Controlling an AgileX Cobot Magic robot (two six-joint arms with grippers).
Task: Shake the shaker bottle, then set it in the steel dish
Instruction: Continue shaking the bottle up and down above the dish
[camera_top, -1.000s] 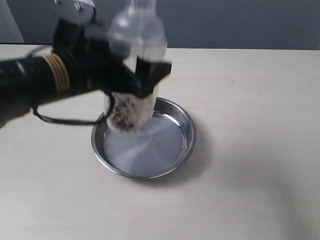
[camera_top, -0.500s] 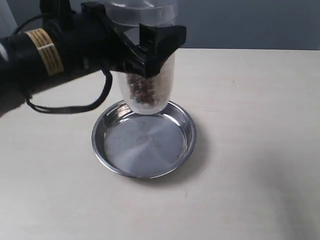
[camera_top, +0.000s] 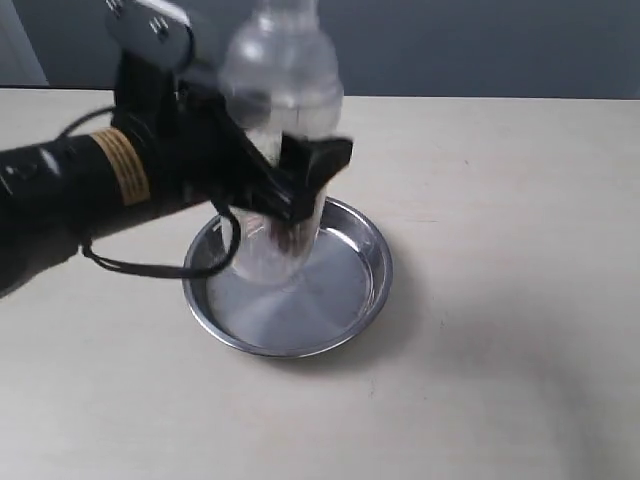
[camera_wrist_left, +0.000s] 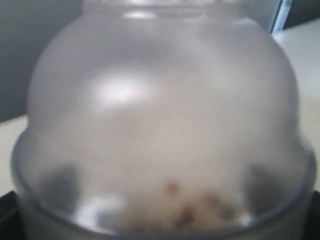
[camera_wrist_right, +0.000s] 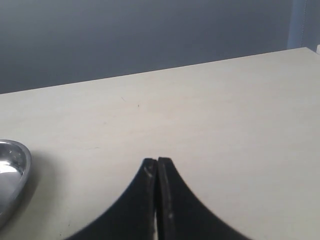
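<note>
One black left claw (camera_top: 287, 178) is clamped around the clear plastic shaker bottle (camera_top: 283, 80) with its frosted dome, holding it upright over the round shiny steel dish (camera_top: 355, 290) on the pale tabletop (camera_top: 500, 300). Brown beans (camera_top: 290, 235) show low inside. Clear of the dish, the right claw (camera_wrist_right: 157, 170) has its tips pressed together.

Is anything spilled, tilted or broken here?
Nothing stands out. The left gripper holds the bottle roughly upright over the dish; the beans are inside, none on the dish or table.
</note>
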